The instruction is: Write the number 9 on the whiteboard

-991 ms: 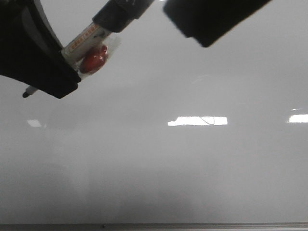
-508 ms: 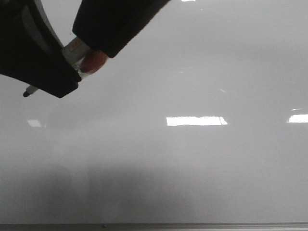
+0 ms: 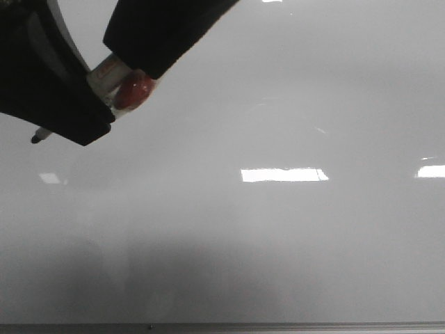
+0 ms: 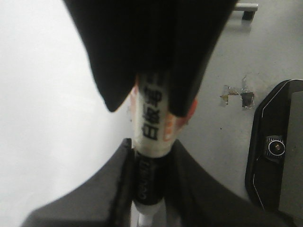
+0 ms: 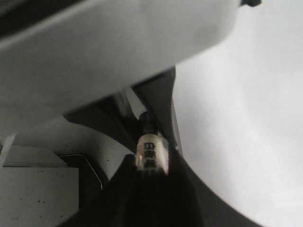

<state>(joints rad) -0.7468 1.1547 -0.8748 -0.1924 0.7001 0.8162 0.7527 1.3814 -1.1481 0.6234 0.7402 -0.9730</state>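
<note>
The whiteboard (image 3: 278,243) fills the front view, and I see no number 9 on it. A marker (image 3: 119,85) with a white label and a red patch slants at the upper left, its dark tip (image 3: 36,137) pointing down-left near the board. My left gripper (image 3: 94,111) is shut on the marker's lower part. My right gripper (image 3: 142,59) is shut round its upper end. In the left wrist view the marker (image 4: 152,123) runs from my left gripper (image 4: 149,153) up into the right gripper's fingers (image 4: 113,71). The right wrist view shows my right gripper (image 5: 152,163) on the marker (image 5: 151,153).
A thin grey edge strip (image 3: 278,325) borders the board along the bottom. Bright glare patches (image 3: 284,175) lie on its middle and right. In the left wrist view a black device (image 4: 279,151) lies on a grey surface beside the board.
My right gripper has moved left and shut over the marker's upper end, which stood bare a second ago. The left gripper and marker tip have barely shifted.
</note>
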